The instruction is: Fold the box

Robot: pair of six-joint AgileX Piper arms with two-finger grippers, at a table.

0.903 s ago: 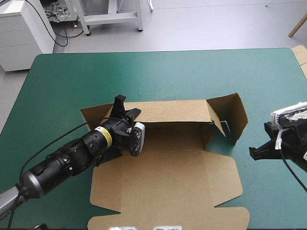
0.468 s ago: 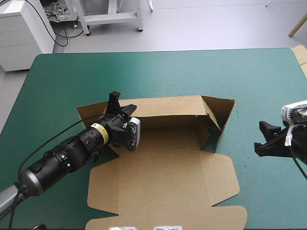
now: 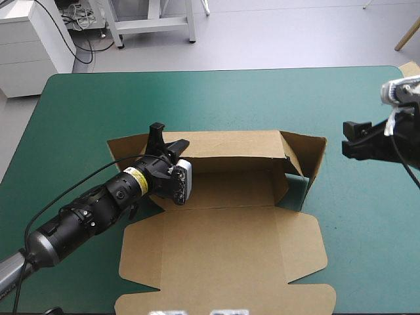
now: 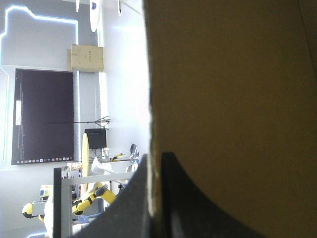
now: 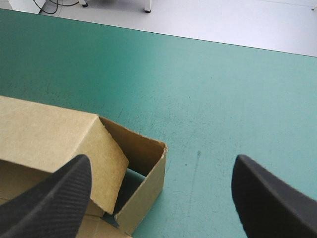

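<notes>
High view: box (image 3: 223, 190) sits mid-table on the teal-green cover (image 3: 85, 111), a bit toward the near edge. Far wall (image 3: 223, 144) is raised along its whole length. Right end wall (image 3: 310, 161) is up too, with a flap folded inward at the corner where the two meet. Lid (image 3: 223, 256) lies flat toward the near edge, side tabs spread out on the cover. Left gripper (image 3: 165, 139) comes in from the left and is on the left end of the far wall, one finger outside it, one inside. Right gripper (image 3: 348, 139) is off to the right of the box, near the table's right edge, apart from the board and touching nothing

Left wrist view: left gripper (image 4: 154, 157) has its two black fingers almost meeting, with the board's edge sandwiched between them, so it is clamped on the box (image 4: 233, 99). Brown board fills everything on one side of the fingers

Right wrist view: right gripper (image 5: 161, 163) has its fingers spread wide, gripping nothing. Ahead of and under it is the right far corner of the box (image 5: 49, 134): the two walls meet, the inner flap leans in, and a patch of cover shows inside the corner. Beyond that, bare cover (image 5: 208, 74) runs to the table's far edge
</notes>
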